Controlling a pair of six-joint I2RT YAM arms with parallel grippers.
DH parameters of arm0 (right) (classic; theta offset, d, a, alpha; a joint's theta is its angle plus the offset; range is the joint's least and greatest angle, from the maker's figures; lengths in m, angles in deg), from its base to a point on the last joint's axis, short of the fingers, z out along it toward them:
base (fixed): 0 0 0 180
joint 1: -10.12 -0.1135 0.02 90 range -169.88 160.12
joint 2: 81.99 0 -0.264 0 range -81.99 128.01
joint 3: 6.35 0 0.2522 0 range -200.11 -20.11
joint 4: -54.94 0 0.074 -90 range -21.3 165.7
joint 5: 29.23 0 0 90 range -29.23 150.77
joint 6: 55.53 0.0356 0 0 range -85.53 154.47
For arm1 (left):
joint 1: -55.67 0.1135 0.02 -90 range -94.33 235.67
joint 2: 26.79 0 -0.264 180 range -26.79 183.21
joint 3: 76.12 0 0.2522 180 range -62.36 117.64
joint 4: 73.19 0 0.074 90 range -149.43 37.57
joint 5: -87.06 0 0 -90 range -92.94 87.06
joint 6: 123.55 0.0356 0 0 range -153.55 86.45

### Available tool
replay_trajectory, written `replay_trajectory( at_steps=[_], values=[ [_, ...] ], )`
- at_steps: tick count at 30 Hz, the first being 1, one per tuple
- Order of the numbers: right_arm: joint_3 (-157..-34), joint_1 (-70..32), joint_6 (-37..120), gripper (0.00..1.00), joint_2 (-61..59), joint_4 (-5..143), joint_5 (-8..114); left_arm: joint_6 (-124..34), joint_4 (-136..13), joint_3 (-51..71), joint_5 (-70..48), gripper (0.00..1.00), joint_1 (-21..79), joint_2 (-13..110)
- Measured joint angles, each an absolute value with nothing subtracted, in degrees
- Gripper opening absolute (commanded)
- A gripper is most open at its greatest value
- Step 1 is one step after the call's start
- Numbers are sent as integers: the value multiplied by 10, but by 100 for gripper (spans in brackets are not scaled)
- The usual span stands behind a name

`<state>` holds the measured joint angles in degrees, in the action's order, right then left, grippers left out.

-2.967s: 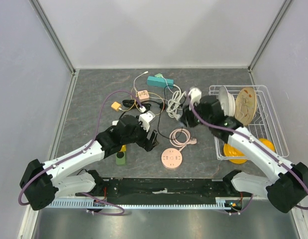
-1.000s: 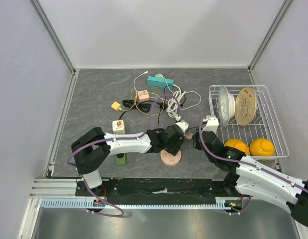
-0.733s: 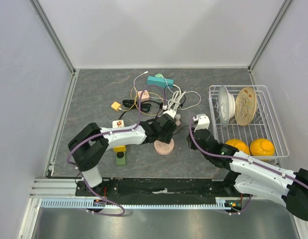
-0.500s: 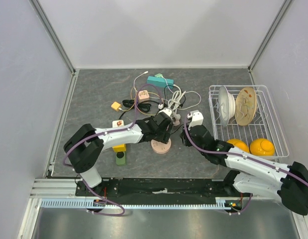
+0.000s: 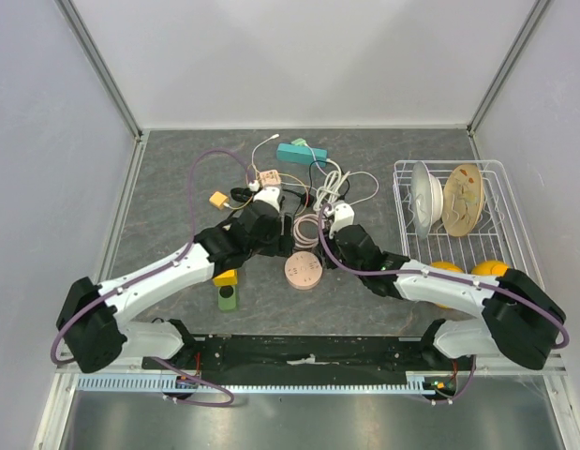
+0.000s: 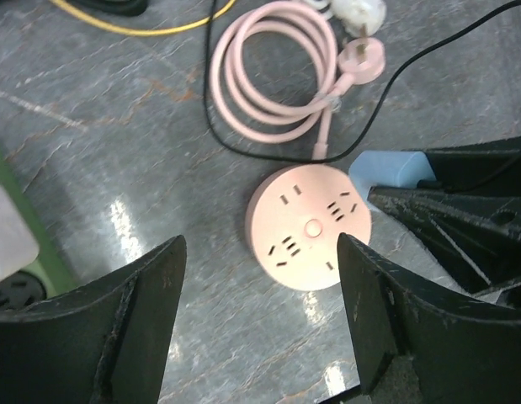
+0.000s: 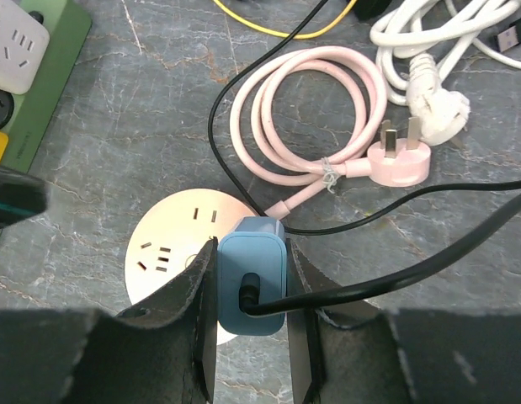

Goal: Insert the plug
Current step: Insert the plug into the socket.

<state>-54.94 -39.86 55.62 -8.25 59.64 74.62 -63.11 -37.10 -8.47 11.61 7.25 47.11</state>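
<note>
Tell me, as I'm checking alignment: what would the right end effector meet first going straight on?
Likely the round pink socket, just beyond the blue plug it holds; depth is unclear.

grey marbled table (image 5: 168, 187) within pale walls (image 5: 299, 56).

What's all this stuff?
round pink socket disc: one, pink, mid-table
blue plug on black cable: one, blue, over disc's edge
coiled pink cord: one, pink, behind disc
white cable bundle: one, white, farther back
green power strip: one, green, disc's left
teal power strip: one, teal, rear
wire dish rack: one, white, right
plates: two, white, tan, in rack
yellow bowls: two, yellow, in rack
left pincer: one, black, open above disc
right pincer: one, black, shut on plug
</note>
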Motion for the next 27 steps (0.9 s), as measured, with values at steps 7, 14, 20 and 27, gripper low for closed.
replay_trajectory(
  at_steps=[7,14,20,27],
  values=[
    [-557,-421,557,0,-40,580,755,-649,-330,-128,117,79,95,392],
    [-562,-449,565,0,-33,588,789,-650,-316,-130,133,79,106,340],
    [-580,-461,577,0,-33,620,812,-650,-312,-132,136,79,107,338],
    [-597,-463,588,0,-30,646,815,-650,-308,-138,136,79,107,338]
  ],
)
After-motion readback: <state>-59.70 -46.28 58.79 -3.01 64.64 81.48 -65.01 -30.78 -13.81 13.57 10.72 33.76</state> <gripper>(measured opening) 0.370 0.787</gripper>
